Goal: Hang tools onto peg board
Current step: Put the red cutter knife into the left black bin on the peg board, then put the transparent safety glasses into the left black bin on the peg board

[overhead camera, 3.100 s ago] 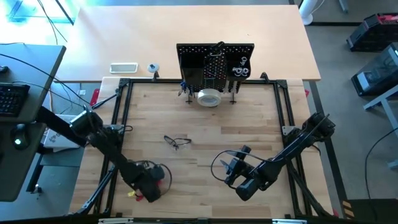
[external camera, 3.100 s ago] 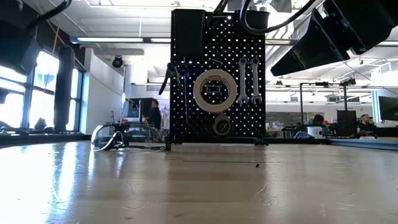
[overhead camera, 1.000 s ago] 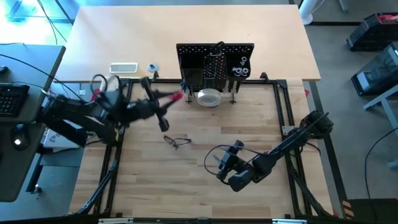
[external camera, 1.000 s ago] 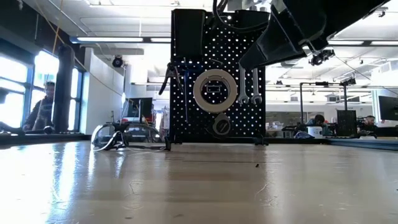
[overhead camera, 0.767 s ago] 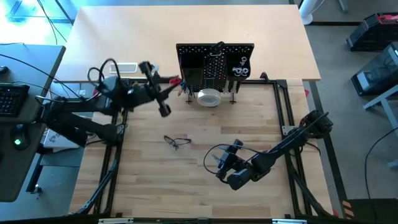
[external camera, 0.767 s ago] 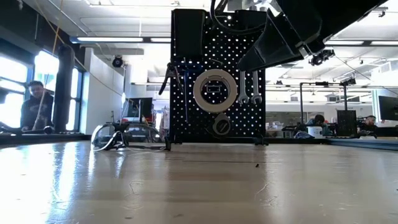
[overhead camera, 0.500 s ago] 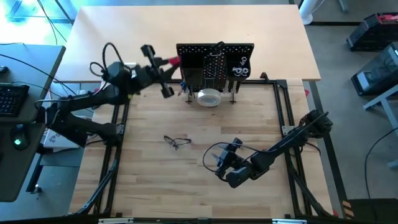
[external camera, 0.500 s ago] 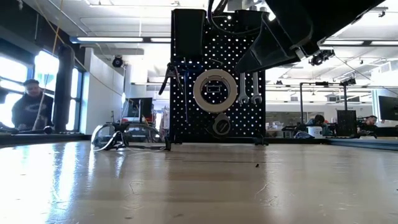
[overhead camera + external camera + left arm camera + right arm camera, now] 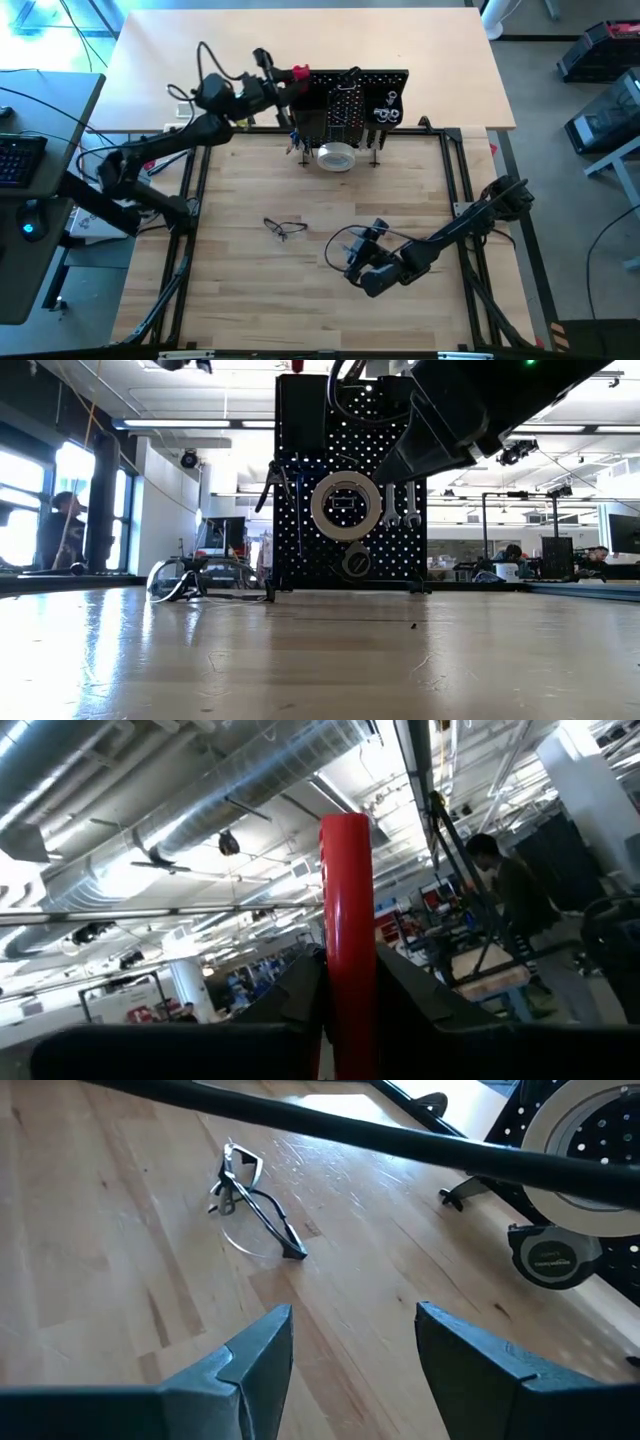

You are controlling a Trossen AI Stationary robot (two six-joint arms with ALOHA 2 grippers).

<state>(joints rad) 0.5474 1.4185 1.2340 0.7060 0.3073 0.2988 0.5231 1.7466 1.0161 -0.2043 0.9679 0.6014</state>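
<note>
The black peg board [image 9: 345,100] stands upright at the table's far middle. On its face [image 9: 350,480] hang a white tape roll [image 9: 345,505], two silver wrenches [image 9: 400,490] and a small tape measure [image 9: 355,563]. My left gripper [image 9: 285,78] is raised at the board's top left corner, shut on a red-handled tool [image 9: 300,73]. My right gripper [image 9: 355,255] hovers open over the table's near middle, with nothing between its fingers [image 9: 255,1355]. My left gripper pinches the tool's red handle [image 9: 346,1010] between its two fingers [image 9: 300,990]. The fingers come from the table's left, slanting upward. The handle sticks out past the fingertips toward the peg board's top edge, and the tool is lifted clear of the table.
A pair of safety glasses [image 9: 284,228] lies on the table left of my right gripper, also seen as glasses [image 9: 250,1200] ahead of its fingers. A black frame rail [image 9: 200,200] borders the work area. A person [image 9: 60,525] stands in the room beyond.
My left gripper has swung toward the table's far edge and rightward, from low at the table's near left to the board's top left corner, turning at the wrist as it went. The red-handled tool has been picked up off the table.
</note>
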